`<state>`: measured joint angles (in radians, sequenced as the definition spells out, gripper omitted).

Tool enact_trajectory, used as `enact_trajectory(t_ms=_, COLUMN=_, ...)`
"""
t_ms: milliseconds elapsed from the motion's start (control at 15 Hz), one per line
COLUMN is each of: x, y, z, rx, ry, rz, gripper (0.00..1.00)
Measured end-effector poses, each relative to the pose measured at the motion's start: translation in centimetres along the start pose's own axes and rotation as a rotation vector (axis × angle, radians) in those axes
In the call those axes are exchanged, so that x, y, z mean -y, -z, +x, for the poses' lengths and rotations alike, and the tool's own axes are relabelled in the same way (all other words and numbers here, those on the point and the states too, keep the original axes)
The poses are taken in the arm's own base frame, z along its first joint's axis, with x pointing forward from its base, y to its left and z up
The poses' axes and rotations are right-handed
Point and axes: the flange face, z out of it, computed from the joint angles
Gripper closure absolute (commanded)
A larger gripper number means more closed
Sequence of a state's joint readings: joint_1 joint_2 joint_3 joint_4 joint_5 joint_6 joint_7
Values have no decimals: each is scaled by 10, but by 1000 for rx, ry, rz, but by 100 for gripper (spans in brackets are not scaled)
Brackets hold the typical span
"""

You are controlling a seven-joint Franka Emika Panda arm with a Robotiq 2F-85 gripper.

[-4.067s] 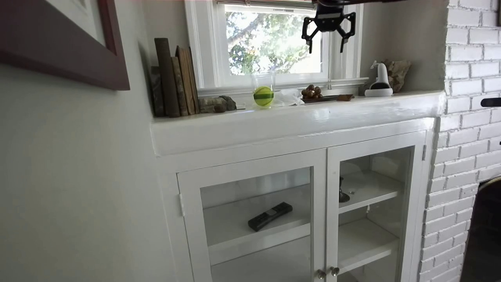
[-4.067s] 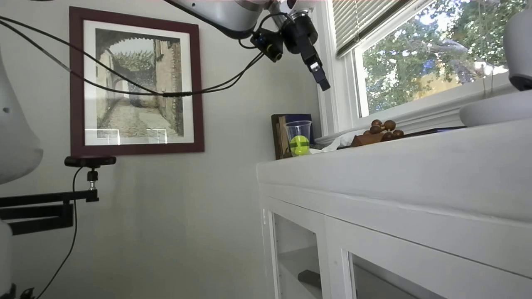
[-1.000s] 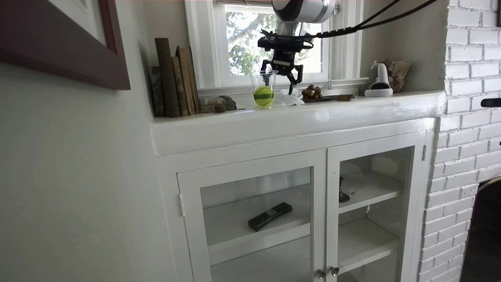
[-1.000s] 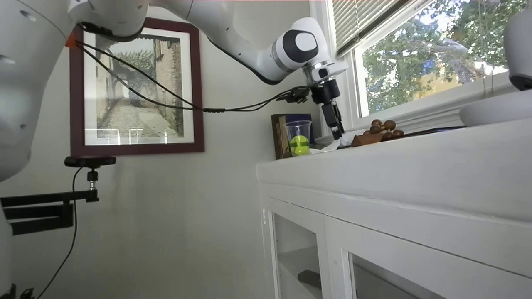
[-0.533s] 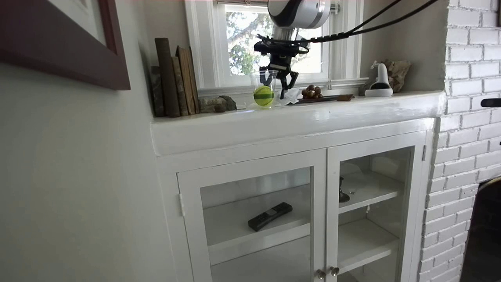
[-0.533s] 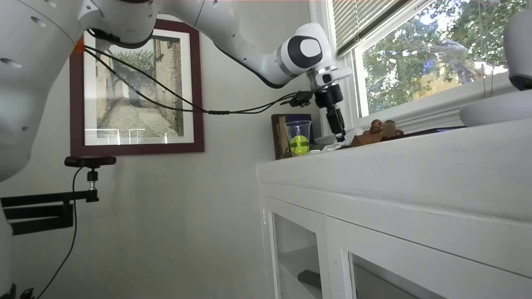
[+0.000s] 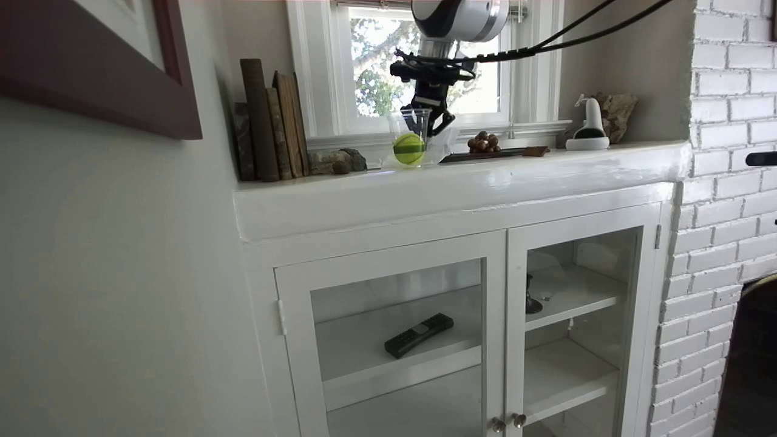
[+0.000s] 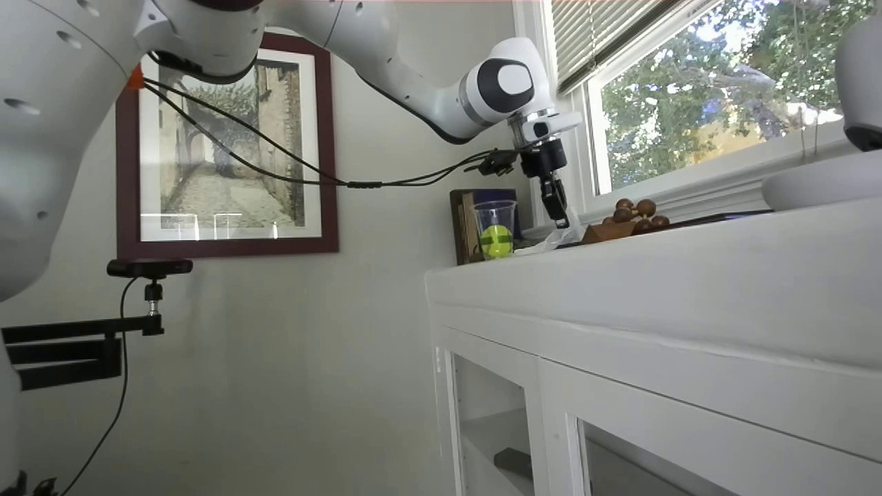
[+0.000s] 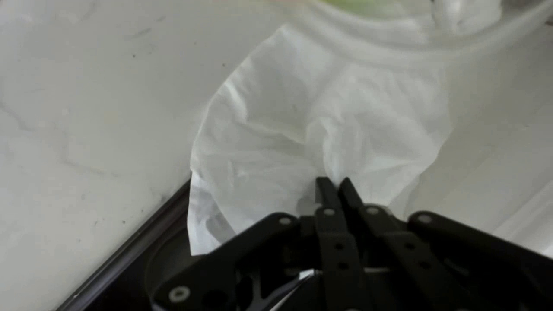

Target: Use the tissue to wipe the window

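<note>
Gripper point(image 9: 336, 180): blk, jointed, angular linkage; fingertips were together, clamped on a fold of the tissue point(image 9: 259, 151).
Tissue form: thin wht sheet, semi-translucent, creased, w/ 1 long curved edge; peaked up at fingertips, rest spread low over ledge point(image 7: 461, 188); hid part of rim of dk tray point(image 9: 138, 246) in wrist view.
Window point(image 7: 379, 67): flat clear glass, wht frame, stood above ledge; bright foliage showed thru in both ext. views. Tissue was below glass, apart from it.
Blind point(image 8: 610, 38): thin slats, hung at top of window.
Cup point(image 8: 495, 209): clear, thin-walled, tapered; stood upright on ledge just beside tissue; contact couldn't be told, rim blurred in wrist view.
Ball point(image 8: 496, 242): round, yellow-grn w/ darker band, sat inside cup.
Ledge finish: glossy wht paint, showed specks & scuffs close up.
Brown balls point(image 7: 484, 143): shiny, clustered, lay near tray; couldn't tell if on it.
Books point(image 7: 264, 130): dk, worn covers, stood upright, some tilted.
Stones point(image 7: 331, 161): rough, lumpy, lay beside books.
Cabinet doors point(image 7: 388, 263): wht painted frames, glass panes, ran under ledge.
Handset point(image 7: 419, 335): blk, oblong, lay behind 1 pane.
Brick wall point(image 7: 722, 224): wht paint, coarse joints.
Picture point(image 8: 231, 138): dk-red frame, wht mat, partly hidden by arm point(image 8: 406, 76).
</note>
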<state>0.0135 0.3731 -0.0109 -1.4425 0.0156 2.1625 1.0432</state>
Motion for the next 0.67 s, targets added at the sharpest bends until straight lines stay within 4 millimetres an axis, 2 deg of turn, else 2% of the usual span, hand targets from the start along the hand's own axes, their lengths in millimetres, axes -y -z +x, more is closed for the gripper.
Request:
enact_trajectory(t_ms=400, x=7, y=20, z=-1, rx=-3, ry=2, rz=40, gripper=100)
enact_trajectory(t_ms=667, x=12, y=50, z=7, rx=-101, ry=59, rz=112, gripper=100)
